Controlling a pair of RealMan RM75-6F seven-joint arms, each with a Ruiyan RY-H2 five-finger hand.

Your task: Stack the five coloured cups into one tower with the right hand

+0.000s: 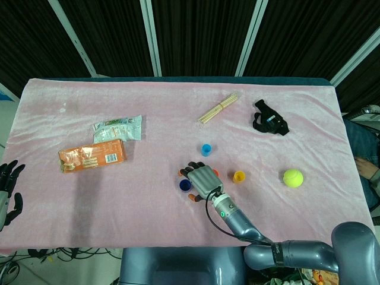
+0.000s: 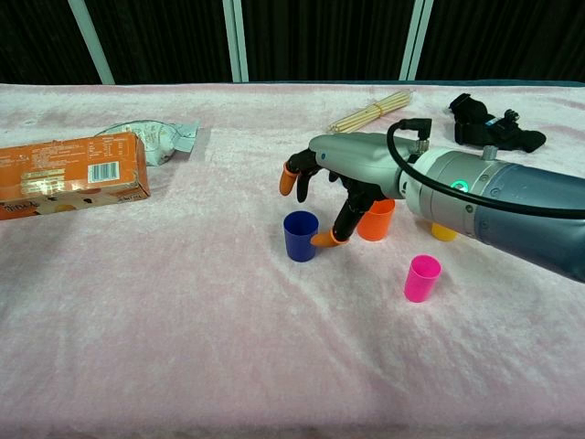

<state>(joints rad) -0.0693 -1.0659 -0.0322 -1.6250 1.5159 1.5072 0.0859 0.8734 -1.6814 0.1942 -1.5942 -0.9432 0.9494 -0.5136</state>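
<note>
We see the right robot hand spread, holding nothing, over the navy cup and orange cup (pink cup nearer) on the bench.

The right hand reaches forward palm down, fingers spread and empty; the left hand is held raised at the table's left edge, fingers apart

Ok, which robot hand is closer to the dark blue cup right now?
Right. The right robot hand hovers just beside the dark blue cup, fingers spread and holding nothing. The left robot hand is at the table's far left edge, well away from it.
</note>
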